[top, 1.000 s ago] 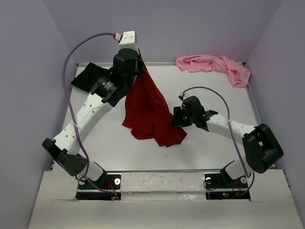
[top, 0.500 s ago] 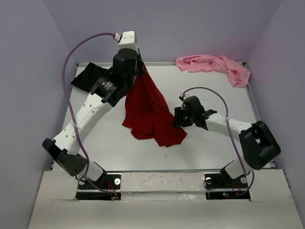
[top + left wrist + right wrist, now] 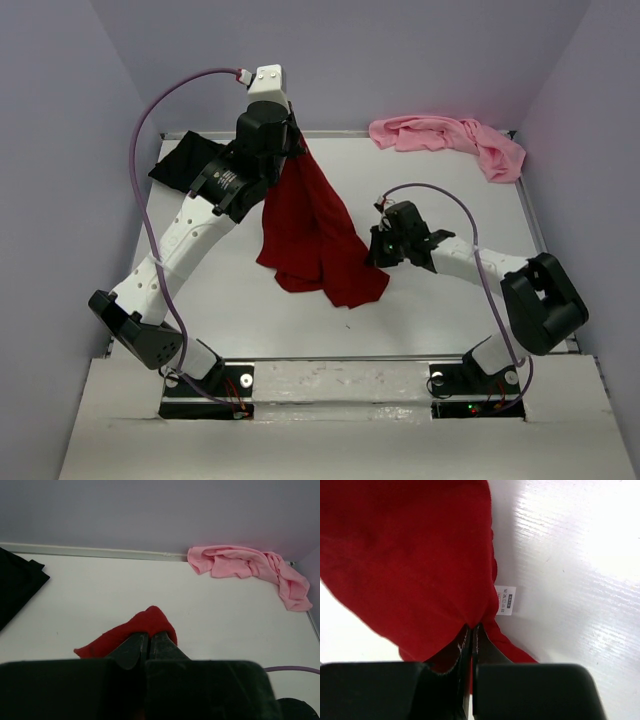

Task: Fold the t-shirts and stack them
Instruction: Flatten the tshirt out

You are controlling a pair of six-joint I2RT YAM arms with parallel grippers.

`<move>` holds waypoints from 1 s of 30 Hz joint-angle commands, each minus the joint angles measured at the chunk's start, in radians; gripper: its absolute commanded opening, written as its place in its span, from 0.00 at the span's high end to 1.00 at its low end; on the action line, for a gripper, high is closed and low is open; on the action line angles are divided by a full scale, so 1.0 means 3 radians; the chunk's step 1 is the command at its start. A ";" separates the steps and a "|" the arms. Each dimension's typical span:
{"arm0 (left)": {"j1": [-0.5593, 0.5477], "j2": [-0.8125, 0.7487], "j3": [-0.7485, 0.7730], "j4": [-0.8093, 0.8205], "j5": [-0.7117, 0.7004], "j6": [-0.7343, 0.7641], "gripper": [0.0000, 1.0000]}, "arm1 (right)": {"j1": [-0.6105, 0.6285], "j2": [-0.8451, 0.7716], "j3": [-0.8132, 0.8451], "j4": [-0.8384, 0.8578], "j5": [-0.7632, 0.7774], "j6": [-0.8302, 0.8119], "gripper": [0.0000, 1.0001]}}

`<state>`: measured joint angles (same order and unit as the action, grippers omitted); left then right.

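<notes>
Right pincer (image 3: 471, 629) tight on red t-shirt (image 3: 410, 555)

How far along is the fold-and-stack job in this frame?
Done: no stack is visible. In hand: the dark red shirt hangs from the shut left gripper, and the right gripper is shut on its edge near the label. To do: the pink shirt lies crumpled at the far right corner; the black shirt lies at the far left, folded or not I cannot tell.
</notes>
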<state>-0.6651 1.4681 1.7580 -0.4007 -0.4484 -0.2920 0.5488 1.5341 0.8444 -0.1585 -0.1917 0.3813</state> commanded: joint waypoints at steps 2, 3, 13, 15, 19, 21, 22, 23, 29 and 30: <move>0.0029 -0.0169 -0.0005 0.0160 -0.0106 0.0053 1.00 | -0.0024 -0.0445 0.0232 -0.0263 -0.0097 0.0028 1.00; 0.0034 -0.0184 -0.0031 0.0165 -0.0116 0.0058 1.00 | -0.0024 -0.0587 0.0283 -0.0350 -0.0113 0.0013 1.00; 0.0115 -0.0327 -0.0281 0.0195 -0.0249 -0.0059 1.00 | -0.0540 -0.1059 0.1045 -0.1072 -0.0082 -0.0263 1.00; 0.0131 -0.0373 -0.0363 0.0216 -0.0264 -0.0080 1.00 | -0.0571 -0.0967 0.1168 -0.1087 -0.0118 -0.0299 1.00; 0.0182 -0.0557 -0.0532 0.0216 -0.0443 -0.0106 1.00 | -0.0796 -0.0701 0.1567 -0.1118 -0.0200 -0.0417 1.00; 0.0248 -0.0669 -0.0588 0.0206 -0.0566 -0.0085 1.00 | -0.0883 -0.0538 0.1827 -0.1113 -0.0230 -0.0448 1.00; 0.0284 -0.0695 -0.0583 0.0180 -0.0591 -0.0075 1.00 | -0.0974 -0.0492 0.1904 -0.1113 -0.0281 -0.0453 1.00; 0.0325 -0.0716 -0.0583 0.0155 -0.0607 -0.0080 1.00 | -0.1021 -0.0456 0.1981 -0.1108 -0.0302 -0.0458 1.00; 0.0642 -0.0880 -0.0706 0.0006 -0.0556 -0.0090 1.00 | -0.1328 -0.0277 0.2548 -0.1108 -0.0491 -0.0427 1.00; 0.0683 -0.0920 -0.0726 -0.0009 -0.0520 -0.0110 1.00 | -0.1358 -0.0271 0.2666 -0.1118 -0.0501 -0.0432 1.00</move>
<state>-0.4973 1.2415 1.5623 -0.4118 -0.5785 -0.3134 0.1745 1.4723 1.5097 -0.5240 -0.2958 0.2668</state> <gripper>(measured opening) 0.030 0.023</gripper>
